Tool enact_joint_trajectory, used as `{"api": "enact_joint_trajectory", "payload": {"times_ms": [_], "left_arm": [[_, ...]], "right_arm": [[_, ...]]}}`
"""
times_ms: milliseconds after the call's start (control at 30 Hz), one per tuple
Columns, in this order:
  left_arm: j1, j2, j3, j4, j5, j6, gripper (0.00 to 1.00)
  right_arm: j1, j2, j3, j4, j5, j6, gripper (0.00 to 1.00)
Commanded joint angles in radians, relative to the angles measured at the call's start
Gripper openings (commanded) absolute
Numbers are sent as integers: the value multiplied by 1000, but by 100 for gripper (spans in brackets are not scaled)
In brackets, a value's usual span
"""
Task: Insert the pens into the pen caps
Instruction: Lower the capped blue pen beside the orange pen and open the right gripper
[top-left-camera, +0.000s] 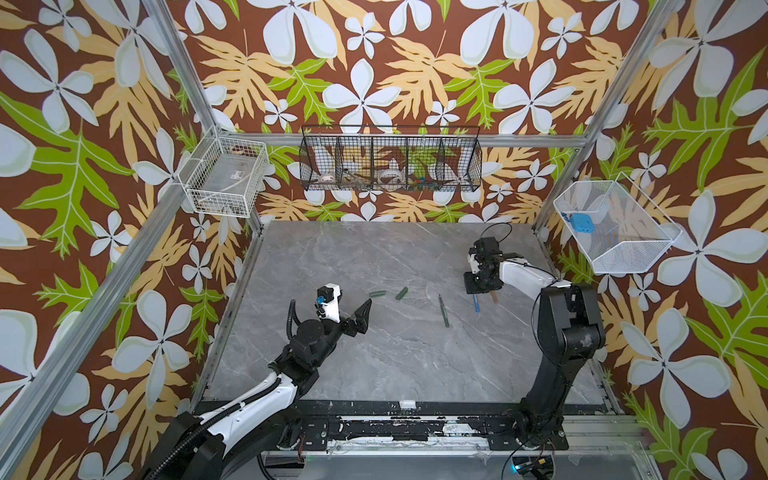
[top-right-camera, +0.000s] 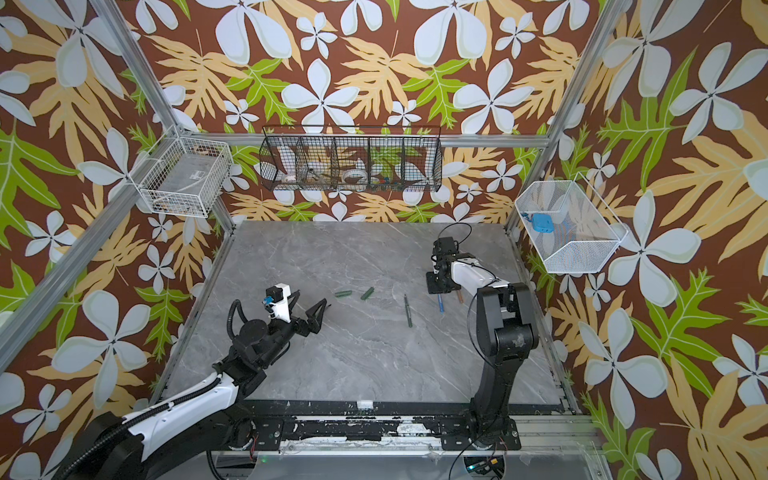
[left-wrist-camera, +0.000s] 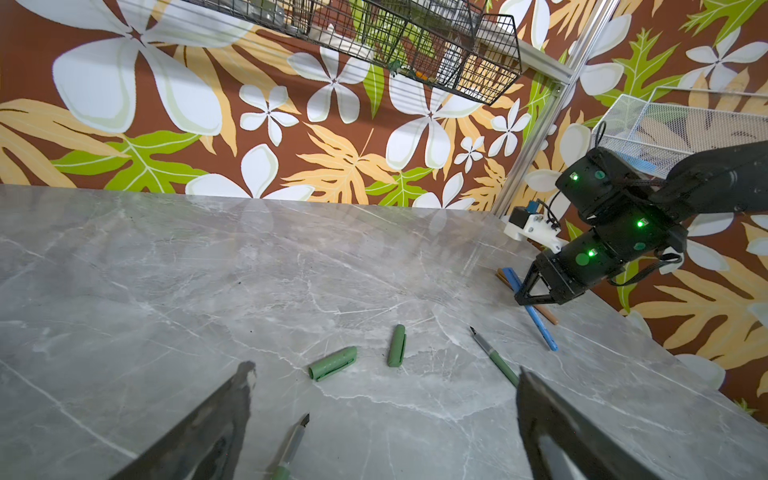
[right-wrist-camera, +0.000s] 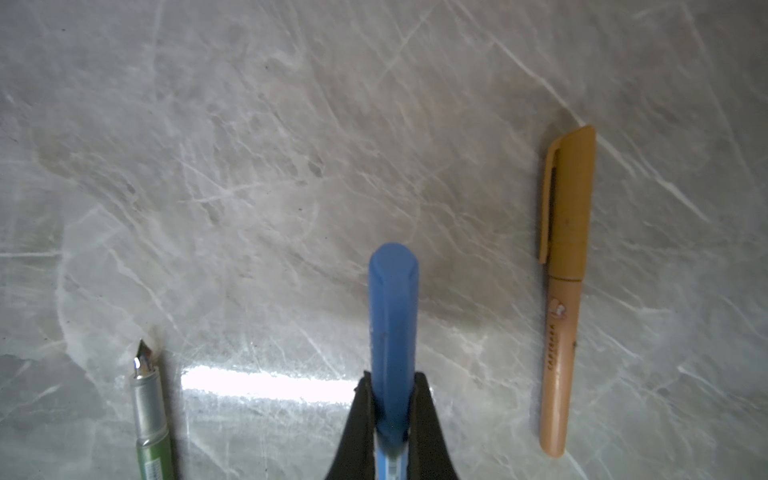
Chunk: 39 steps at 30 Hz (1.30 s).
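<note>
Gray marble-look surface (top-left-camera: 374, 365) is sitting in a booth w/ floral wallpaper (top-left-camera: 374, 62); a black wire basket (top-left-camera: 390, 166) is hanging on the back wall.

In both top views the left end effector (top-right-camera: 311, 300) is hovering high, fingers spread wide and holding nothing, just short of a green cap (top-left-camera: 377, 294). A second green cap (top-left-camera: 401, 293) is lying just beyond it, toward the middle. The first green pen (top-left-camera: 444, 311), uncapped, is lying between the caps and the right arm, long axis approx front-to-back. The right end effector (top-left-camera: 478, 286) is pointing down at back right over the blue pen (top-left-camera: 476, 305), w/ the orange pen (top-left-camera: 494, 297) just beside.

Left wrist view: the spread fingers (left-wrist-camera: 232, 415) are framing a second green pen (left-wrist-camera: 291, 444) directly beneath, bare nib pointing away from the wrist toward both caps. Its barrel is running along the reach direction, so the fingers would prob. be closing across it.

Right wrist view: the jaws are pinching tight on the blue pen, which seems to be wearing its cap. Can't tell if it's lifted or resting. The orange pen, cap on, is lying parallel and apart.

Blue & orange are looking done, so the green pairs are what's remaining, and the left arm is sitting much nearer to them
</note>
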<state>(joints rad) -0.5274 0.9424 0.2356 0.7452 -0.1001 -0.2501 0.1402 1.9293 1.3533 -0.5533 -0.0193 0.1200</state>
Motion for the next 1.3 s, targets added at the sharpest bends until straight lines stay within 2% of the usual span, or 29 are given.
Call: {"api": "enact_joint_trajectory", "payload": {"times_ms": [0, 200, 367, 533, 800, 1067, 1267], "left_arm": [[0, 2, 8, 26, -30, 6, 100], [0, 30, 23, 18, -35, -15, 100], [0, 32, 21, 26, -37, -17, 100], [0, 30, 21, 25, -31, -15, 100], [0, 51, 45, -3, 0, -11, 100], [-1, 56, 54, -21, 7, -16, 100], [0, 41, 39, -13, -13, -12, 100]], "right_arm": [[0, 22, 16, -30, 27, -13, 0], [0, 34, 10, -18, 57, -14, 1], [-3, 26, 3, -5, 76, -13, 10], [-6, 39, 13, -5, 70, -16, 14], [-6, 19, 36, -5, 68, -14, 32], [7, -120, -5, 22, 23, 11, 37], [105, -324, -126, 92, -52, 56, 38]]}}
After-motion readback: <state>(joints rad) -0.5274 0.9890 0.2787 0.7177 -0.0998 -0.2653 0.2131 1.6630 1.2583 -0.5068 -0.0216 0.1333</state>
